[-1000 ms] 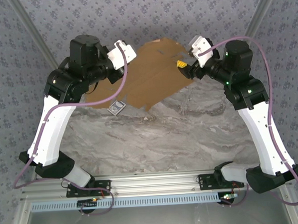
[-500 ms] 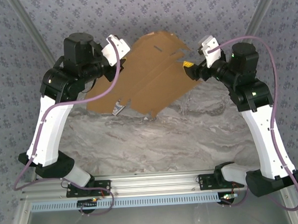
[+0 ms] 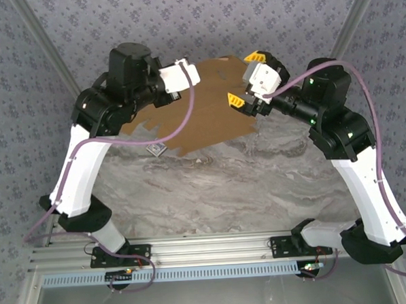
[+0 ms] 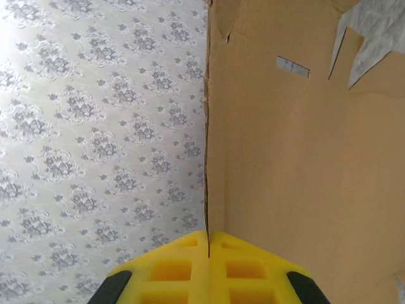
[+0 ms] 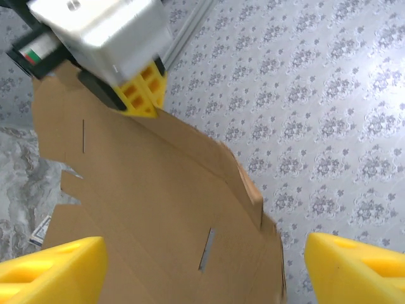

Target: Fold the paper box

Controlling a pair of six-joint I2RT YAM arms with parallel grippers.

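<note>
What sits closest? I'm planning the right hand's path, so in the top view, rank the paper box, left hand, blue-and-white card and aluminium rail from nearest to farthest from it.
From the right hand:
1. paper box, directly at it.
2. left hand, left, across the sheet.
3. blue-and-white card, lower left.
4. aluminium rail, bottom of view.

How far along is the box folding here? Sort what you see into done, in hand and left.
Done: the left gripper is shut on one edge of the paper box. In hand: the right gripper is open at the sheet's other side, gripping nothing. Left: nearly everything; the sheet is mostly flat, no walls standing, no flaps tucked.
</note>
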